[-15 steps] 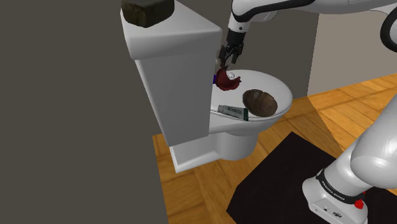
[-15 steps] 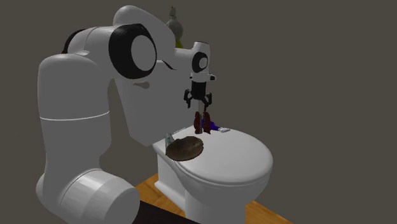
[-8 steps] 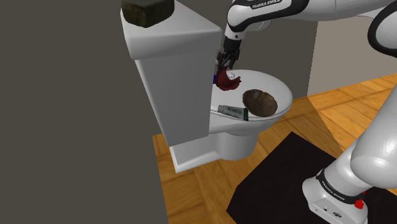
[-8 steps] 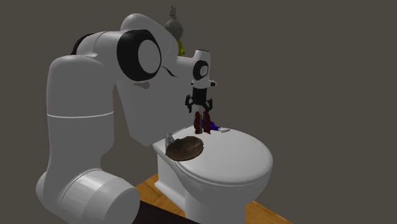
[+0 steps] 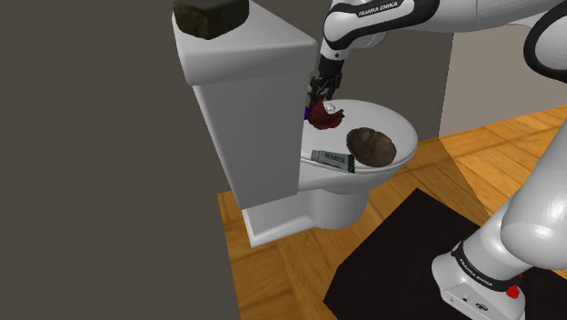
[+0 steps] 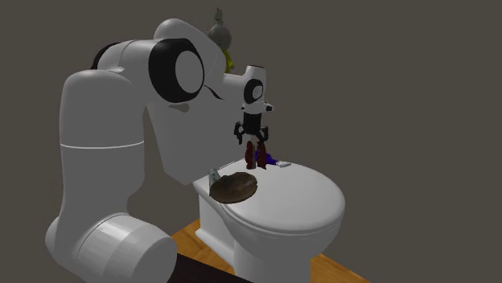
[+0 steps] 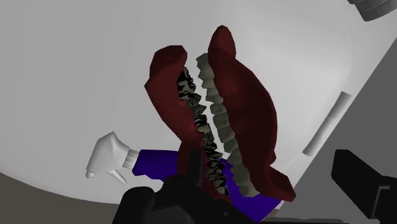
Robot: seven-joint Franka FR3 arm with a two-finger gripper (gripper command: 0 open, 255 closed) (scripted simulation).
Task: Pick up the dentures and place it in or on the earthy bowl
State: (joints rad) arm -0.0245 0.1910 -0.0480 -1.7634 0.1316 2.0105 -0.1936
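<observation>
Dentures (image 5: 320, 115) stand on edge on the toilet lid (image 5: 392, 118), at ten o'clock from the bowl (image 5: 371, 146) in the shoulder view. Jaws are open and straddle them. An off-centre closure could tip or squirt them out. The arm reaches over the lid, hand pointing straight down.

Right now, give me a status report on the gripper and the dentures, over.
Gripper open, low over dentures, not clasped. Dentures on toilet lid, near brown bowl. Small purple-and-white item right beside dentures.
</observation>
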